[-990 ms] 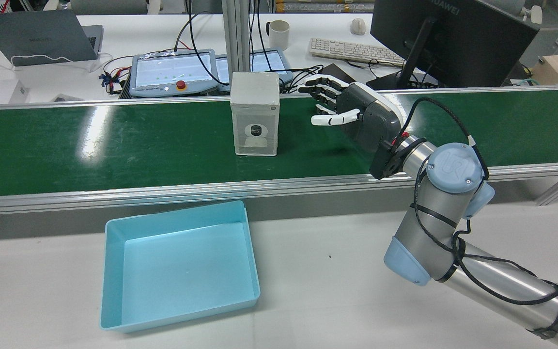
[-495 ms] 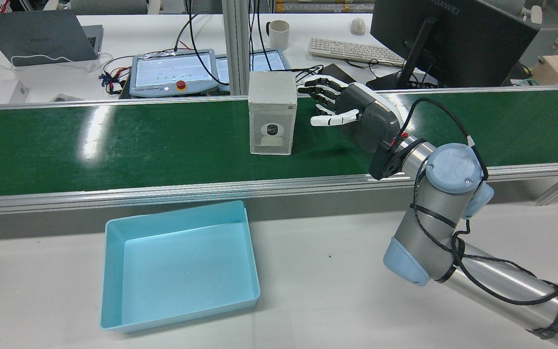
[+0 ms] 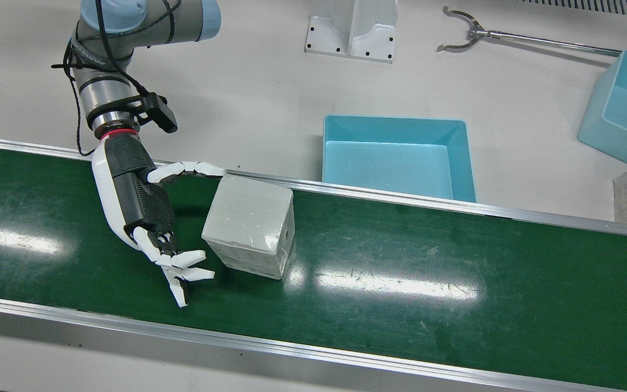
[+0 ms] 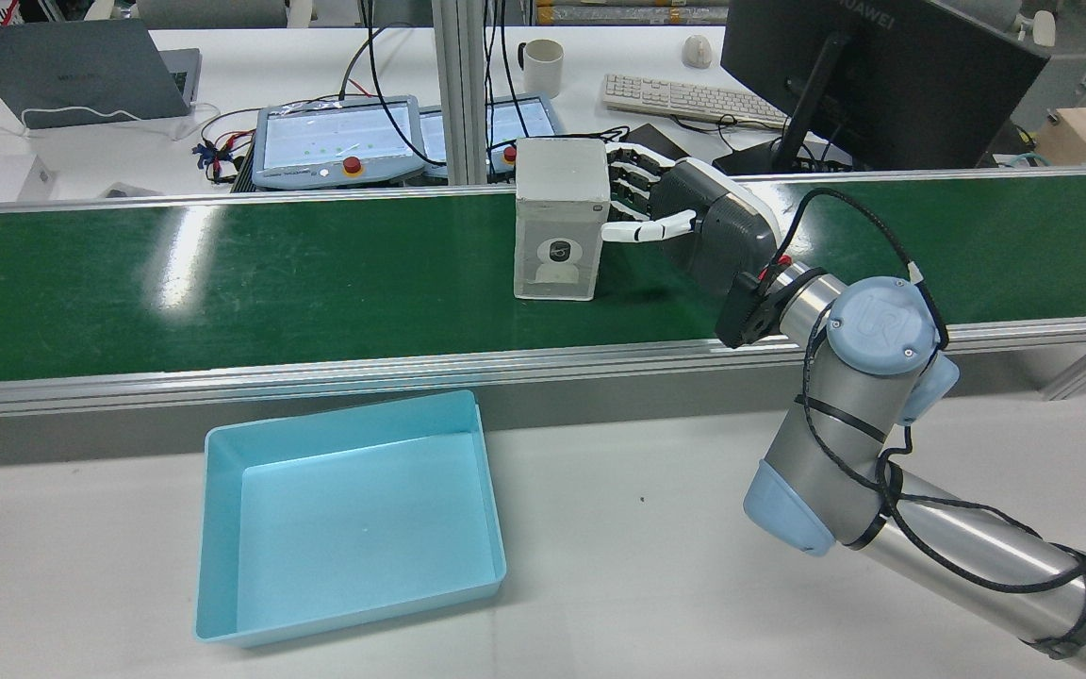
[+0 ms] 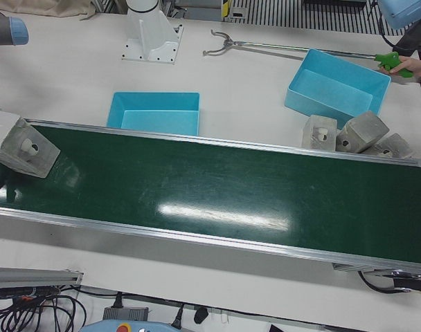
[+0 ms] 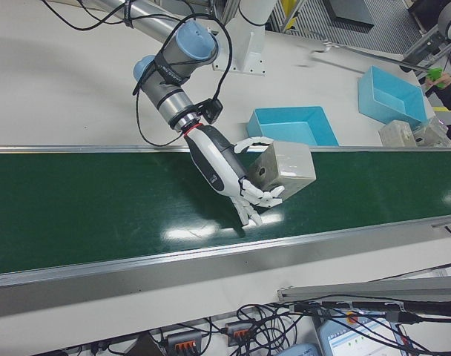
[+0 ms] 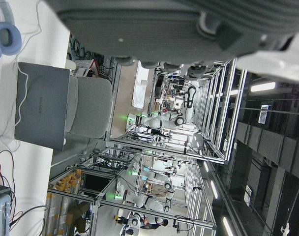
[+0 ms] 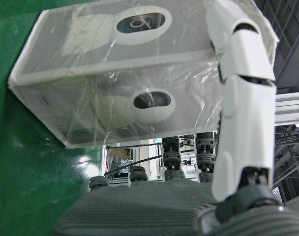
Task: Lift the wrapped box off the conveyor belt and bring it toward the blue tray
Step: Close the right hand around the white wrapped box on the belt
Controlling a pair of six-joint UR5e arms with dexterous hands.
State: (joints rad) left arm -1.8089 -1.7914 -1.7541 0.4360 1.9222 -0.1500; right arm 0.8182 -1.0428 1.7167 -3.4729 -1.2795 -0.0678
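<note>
One wrapped box (image 3: 249,233) stands on the belt (image 3: 400,272), the spread right hand (image 3: 150,218) flanking it without gripping; two blue trays (image 3: 395,163); the left hand is open and empty.

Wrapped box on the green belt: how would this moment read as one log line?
stage: pre-grasp | wrapped box: upright on conveyor belt | right hand: open beside box | blue tray: holds nothing

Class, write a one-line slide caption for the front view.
Open robot hand flanks wrapped box on green conveyor belt.
</note>
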